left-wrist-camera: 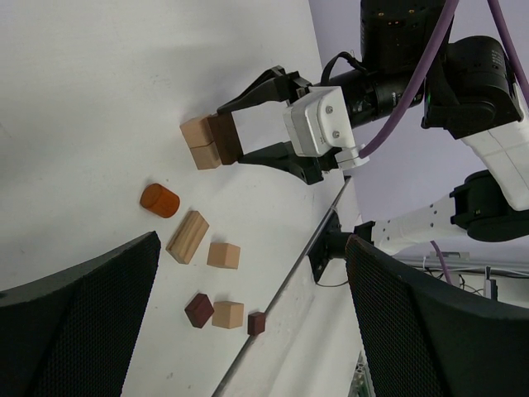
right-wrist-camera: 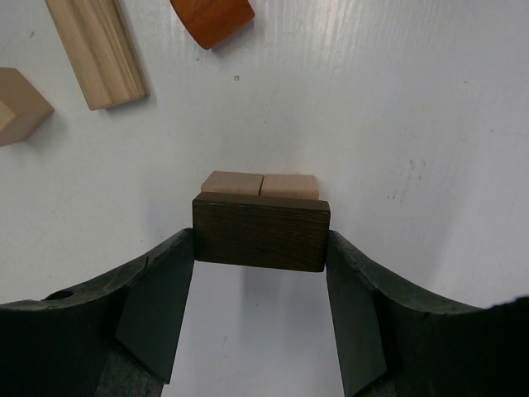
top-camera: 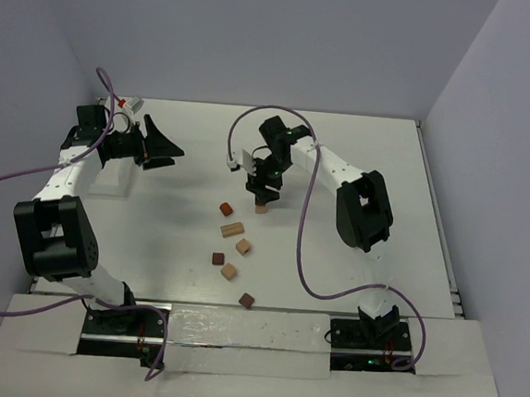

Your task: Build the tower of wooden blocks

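Note:
My right gripper (top-camera: 263,195) is shut on a dark brown bar (right-wrist-camera: 260,232), fingers on its two ends. The bar lies across two pale tan cubes (right-wrist-camera: 260,184) that stand side by side on the table; this also shows in the left wrist view (left-wrist-camera: 223,139). Loose wood blocks lie nearer the front: an orange-brown piece (top-camera: 226,209), a tan bar (top-camera: 233,229), a tan cube (top-camera: 243,246), a dark cube (top-camera: 218,258), another tan cube (top-camera: 229,271) and a dark cube (top-camera: 247,300). My left gripper (top-camera: 163,148) is open and empty at the far left, well away from the blocks.
The loose blocks run in a line from the stack toward the table's front edge (top-camera: 255,311). White walls close the table at the back and sides. Purple cables (top-camera: 300,248) hang over the table by the right arm.

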`<act>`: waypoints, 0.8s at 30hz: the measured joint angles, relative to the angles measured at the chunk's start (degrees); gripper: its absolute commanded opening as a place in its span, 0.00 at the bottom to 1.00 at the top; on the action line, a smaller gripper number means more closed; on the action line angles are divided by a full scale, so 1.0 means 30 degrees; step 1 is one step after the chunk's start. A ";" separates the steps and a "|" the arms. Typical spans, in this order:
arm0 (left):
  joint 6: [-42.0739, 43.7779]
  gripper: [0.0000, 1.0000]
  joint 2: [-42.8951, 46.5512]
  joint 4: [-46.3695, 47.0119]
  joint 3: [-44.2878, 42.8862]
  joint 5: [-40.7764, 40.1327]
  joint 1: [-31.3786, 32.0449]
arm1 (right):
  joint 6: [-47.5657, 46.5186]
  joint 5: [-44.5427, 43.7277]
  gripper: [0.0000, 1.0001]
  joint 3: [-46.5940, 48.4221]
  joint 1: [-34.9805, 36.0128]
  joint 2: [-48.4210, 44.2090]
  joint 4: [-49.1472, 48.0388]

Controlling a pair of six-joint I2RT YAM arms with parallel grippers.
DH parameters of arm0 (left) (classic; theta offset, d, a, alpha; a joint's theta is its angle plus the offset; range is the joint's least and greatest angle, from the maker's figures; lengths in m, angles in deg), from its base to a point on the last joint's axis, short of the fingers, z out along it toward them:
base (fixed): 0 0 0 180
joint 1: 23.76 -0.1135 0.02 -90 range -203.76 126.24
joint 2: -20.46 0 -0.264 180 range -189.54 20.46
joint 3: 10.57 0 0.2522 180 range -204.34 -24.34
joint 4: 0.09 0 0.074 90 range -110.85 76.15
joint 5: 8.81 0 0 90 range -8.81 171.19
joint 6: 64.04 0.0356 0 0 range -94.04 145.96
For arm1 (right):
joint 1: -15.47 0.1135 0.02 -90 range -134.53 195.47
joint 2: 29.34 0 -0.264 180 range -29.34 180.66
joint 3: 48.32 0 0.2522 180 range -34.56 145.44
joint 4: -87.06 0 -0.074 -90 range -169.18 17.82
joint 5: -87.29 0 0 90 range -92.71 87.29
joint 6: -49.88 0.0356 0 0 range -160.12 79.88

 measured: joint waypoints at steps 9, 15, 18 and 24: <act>0.0000 0.99 -0.0148 -0.0077 -0.0226 -0.0020 -0.0004 | 0.0012 -0.0061 0.26 -0.0652 0.0034 0.0006 -0.0195; 0.0004 0.99 -0.0262 -0.0092 -0.0245 -0.0022 -0.0004 | 0.0023 -0.0062 0.27 -0.0781 0.0041 0.0007 -0.0259; 0.0007 0.99 -0.0262 -0.0092 -0.0245 -0.0024 -0.0004 | 0.0065 -0.0066 0.27 -0.0781 0.0041 0.0007 -0.0281; 0.0000 0.99 -0.0262 -0.0092 -0.0245 -0.0036 -0.0004 | 0.0170 -0.0055 0.27 -0.0781 0.0041 0.0007 -0.0281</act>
